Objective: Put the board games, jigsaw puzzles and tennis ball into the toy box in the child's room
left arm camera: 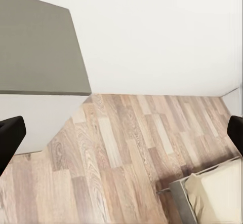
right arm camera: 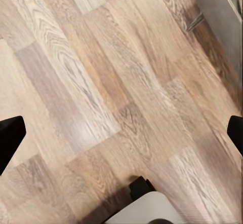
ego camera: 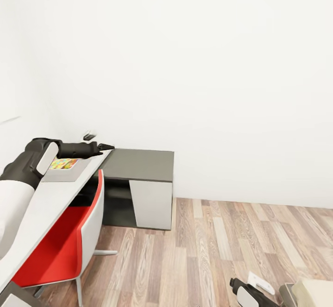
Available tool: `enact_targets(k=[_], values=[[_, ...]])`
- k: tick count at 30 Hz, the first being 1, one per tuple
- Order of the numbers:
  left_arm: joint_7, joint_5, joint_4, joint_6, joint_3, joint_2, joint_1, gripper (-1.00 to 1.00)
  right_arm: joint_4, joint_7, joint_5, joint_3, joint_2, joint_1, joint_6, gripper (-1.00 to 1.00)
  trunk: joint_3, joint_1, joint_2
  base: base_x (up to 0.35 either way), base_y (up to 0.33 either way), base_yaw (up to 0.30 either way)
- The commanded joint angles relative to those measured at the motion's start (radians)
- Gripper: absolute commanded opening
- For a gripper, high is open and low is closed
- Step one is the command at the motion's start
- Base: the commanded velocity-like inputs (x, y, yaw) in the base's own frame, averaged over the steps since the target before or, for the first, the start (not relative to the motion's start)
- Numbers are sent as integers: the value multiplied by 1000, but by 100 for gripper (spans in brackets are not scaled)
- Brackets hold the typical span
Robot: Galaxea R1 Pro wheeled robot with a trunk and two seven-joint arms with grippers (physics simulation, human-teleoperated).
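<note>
Where the white wall meets the wood-plank floor (ego camera: pixel 217 251), the pale worktop (ego camera: pixel 46 210) runs along the room's left side, with a red chair (ego camera: pixel 60 251) tucked under its near edge and a dark-topped cabinet (ego camera: pixel 141 166) with a white front standing at its far end. The toy box (ego camera: pixel 62 170) sits near the worktop's far end, something multicoloured inside it, too small to name. The left pincer (ego camera: pixel 104 147) reaches out past the box above the worktop's far end, its black fingertips (left arm camera: pixel 10 138) spread wide with nothing between them. The right pincer (right arm camera: pixel 121 138) hangs low over the floor, likewise wide apart and holding nothing. A corner of the bed (left arm camera: pixel 212 193) shows, beige mattress on a grey frame. No writing is readable.
</note>
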Motion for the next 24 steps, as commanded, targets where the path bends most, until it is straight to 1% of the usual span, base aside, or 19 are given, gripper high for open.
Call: enact_targets(k=[1,5,8,11,13,14,16,17,18,19,20,21,23,24], values=[[-2,2,-1,4,-2,-1,-1,100,0,-6,-9,8,-1,-1,0,100,-3,1,-2,0,0,-276],[-1,1,-1,4,-3,-13,-1,100,2,-6,-9,8,-1,-1,0,100,-4,1,-2,0,0,-276],[3,0,-1,1,-6,-28,0,100,4,-6,-9,8,0,0,-7,100,-6,1,-2,0,0,-276],[12,-5,-1,-4,-10,-52,2,100,5,-6,-10,9,0,0,-24,100,-7,1,-2,0,0,-276],[18,-10,-1,-6,-12,-86,5,100,10,-6,-10,12,0,0,-30,100,-8,1,-2,0,0,-276],[19,-11,-1,-7,-13,-96,6,100,11,-6,-10,13,0,0,-31,100,-8,1,-2,0,0,-276],[24,-15,0,-9,-16,-130,9,100,15,-6,-10,14,0,0,-33,100,-9,1,-2,0,0,-276],[28,-18,0,-10,-17,-137,9,100,16,-6,-10,14,0,0,-33,100,-10,1,-2,0,0,-276],[39,-23,2,-11,-18,-151,11,100,16,-6,-10,14,0,0,-34,100,-10,1,-2,0,0,-276],[55,-31,3,-12,-18,-164,15,100,17,-6,-10,14,0,0,-34,100,-11,1,-2,0,0,-276],[65,-35,3,-12,-19,-171,20,100,17,-6,-10,15,0,0,-34,100,-11,1,-2,0,0,-276],[88,-42,5,-15,-19,-184,32,100,17,-6,-10,15,0,0,-34,100,-11,1,-2,0,0,-276],[138,-50,6,-43,-19,-211,67,100,17,-6,-10,15,0,0,-35,100,-12,1,-2,0,0,-276],[162,-51,9,-64,-19,-220,89,100,17,-6,-10,15,0,0,-35,100,-13,1,-2,0,0,-276]])
